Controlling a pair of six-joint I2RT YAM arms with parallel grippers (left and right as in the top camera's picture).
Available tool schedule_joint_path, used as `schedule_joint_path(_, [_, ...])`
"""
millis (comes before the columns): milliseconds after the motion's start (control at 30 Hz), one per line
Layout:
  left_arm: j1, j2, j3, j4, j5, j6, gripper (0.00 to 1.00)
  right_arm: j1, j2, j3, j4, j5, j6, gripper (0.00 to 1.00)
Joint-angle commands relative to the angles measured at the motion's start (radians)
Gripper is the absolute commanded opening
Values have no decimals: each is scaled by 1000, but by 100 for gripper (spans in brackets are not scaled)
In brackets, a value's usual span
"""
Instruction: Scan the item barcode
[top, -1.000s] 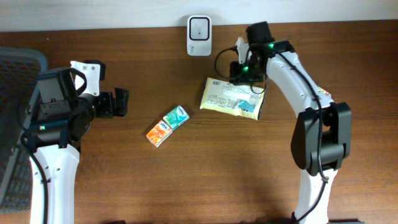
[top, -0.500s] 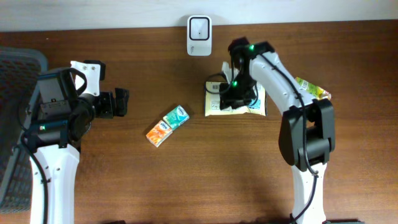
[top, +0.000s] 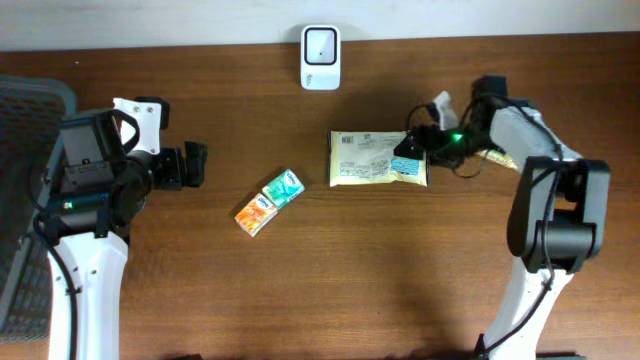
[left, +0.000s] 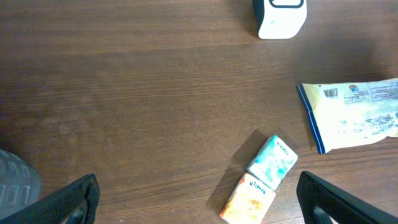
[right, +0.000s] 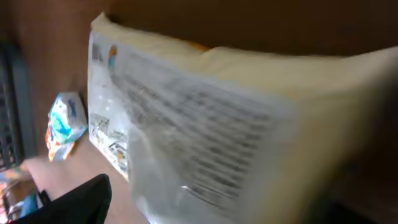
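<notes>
A yellow snack packet (top: 372, 160) lies flat on the table, printed side up, with a small barcode (top: 348, 140) near its left end. The white scanner (top: 320, 45) stands at the table's back edge. My right gripper (top: 410, 148) is at the packet's right end, open; in the right wrist view the blurred packet (right: 205, 124) fills the frame and one dark finger (right: 74, 202) stands clear of it. My left gripper (left: 199, 199) hovers open and empty at the left, and its camera sees the packet (left: 354, 115) and the scanner (left: 281, 15).
A teal tissue pack (top: 283, 187) and an orange tissue pack (top: 254, 215) lie side by side left of the packet. A green-yellow wrapper (top: 497, 155) peeks out under the right arm. A grey plastic basket (top: 25, 200) stands at the far left.
The right arm swung from above the packet to its right end and its jaws opened. The packet still lies flat. The left arm has not moved.
</notes>
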Motion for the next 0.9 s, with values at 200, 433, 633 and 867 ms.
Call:
schedule_joint_path(200, [3,-6,7,-2,14,16,99,34,43,-28,58,-60,86,41])
schedule_joint_path(433, [3,-6,7,-2,14,16,99,34,-2,-25,-35,-274,-71,4])
schedule_joint_path(633, [3,-6,7,-2,14,16,99,34,-291,24,-423,-328,-580,4])
schedule_joint_path(867, [3,-6,7,-1,14,16,99,34,-399,39,-638,-534,-967,4])
